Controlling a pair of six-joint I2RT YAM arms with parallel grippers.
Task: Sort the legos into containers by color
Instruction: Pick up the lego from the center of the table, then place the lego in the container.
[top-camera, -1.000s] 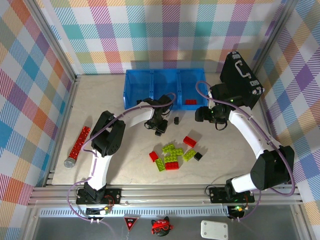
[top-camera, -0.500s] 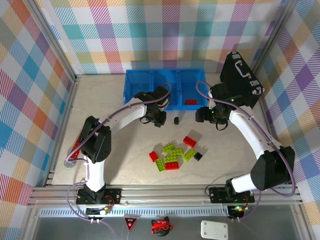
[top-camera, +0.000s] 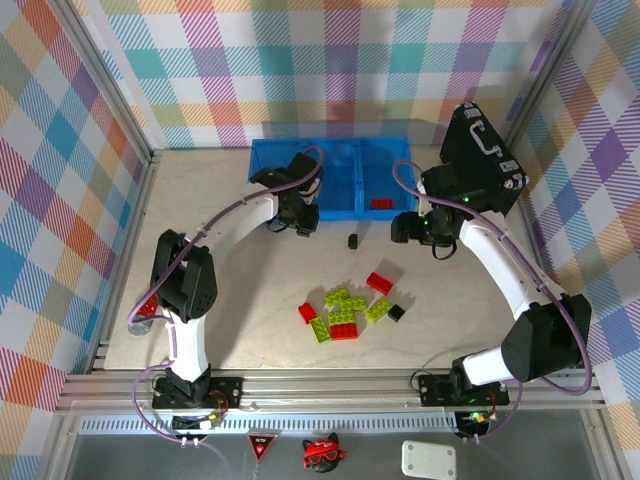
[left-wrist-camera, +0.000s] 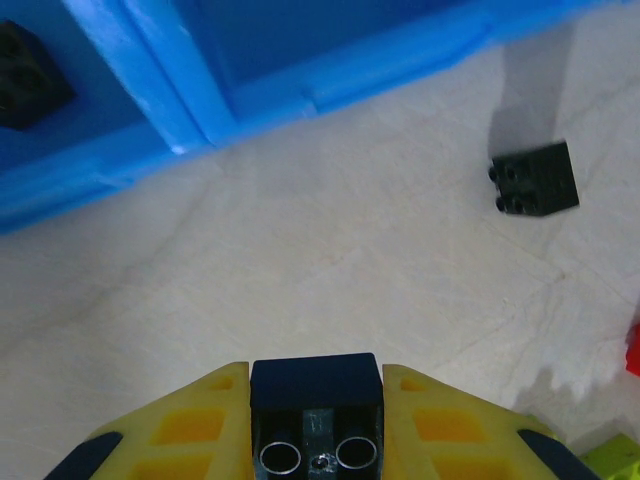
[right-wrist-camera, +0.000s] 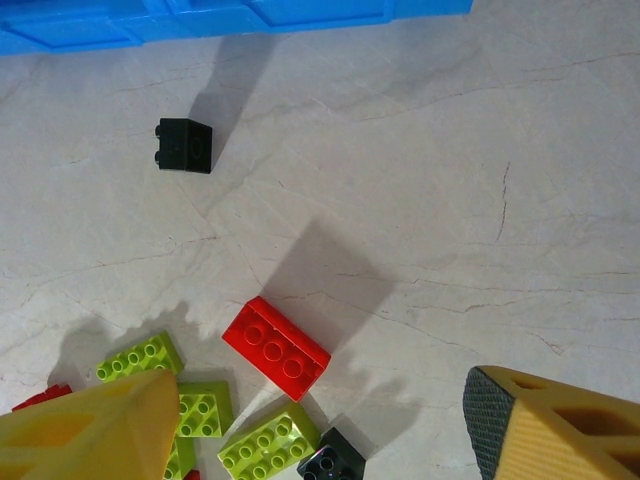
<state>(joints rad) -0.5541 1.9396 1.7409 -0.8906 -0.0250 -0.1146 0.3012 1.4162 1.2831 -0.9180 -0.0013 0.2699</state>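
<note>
**Black lego gripped at the bins' near edge**

The left jaws are clenched on a black lego (left-wrist-camera: 316, 400), just in front of the blue containers (top-camera: 380, 165). The right jaws stand released above the tabletop (top-camera: 200, 220), near the right-hand bin. A loose black lego (top-camera: 353, 241) lies alone between them. Red and lime legos (top-camera: 345, 312) cluster nearer the arms, and a red lego (top-camera: 381, 204) sits in the right-hand bin

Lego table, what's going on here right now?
The left gripper is shut on a black brick just in front of the blue bins, where another black brick already lies. The right gripper hangs open over the table, holding nothing. One red brick is in the right-hand bin; a loose black brick and a pile of red, green and black bricks wait on the table.
</note>
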